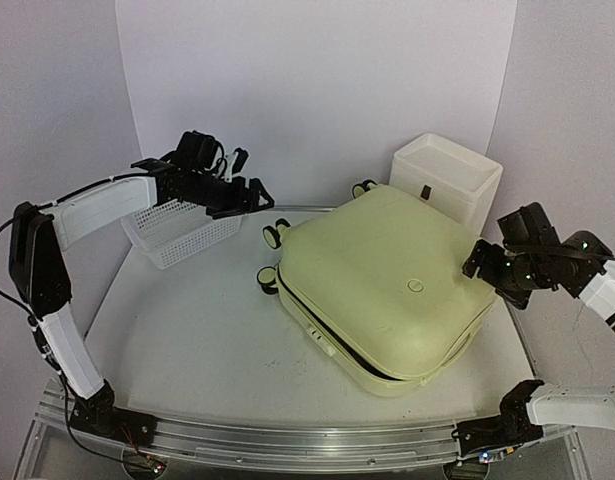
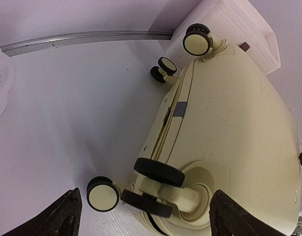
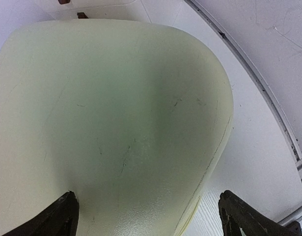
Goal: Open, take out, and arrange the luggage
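The luggage (image 1: 387,285) had a hard plastic shell with a soft sheen, fine dark scuffs and a faintly pebbled grain. Its wheels (image 2: 102,194) were smooth cream plastic with black treads. The table (image 1: 187,330) looked matt white, and the rail (image 1: 287,445) along the lower edge was brushed metal. The mesh basket (image 1: 177,235) at upper left and the box (image 1: 447,175) at upper right were white plastic.

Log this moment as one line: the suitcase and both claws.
luggage: lying flat, lid down | left claw: open, empty, near wheel end | right claw: open, empty, at opposite side
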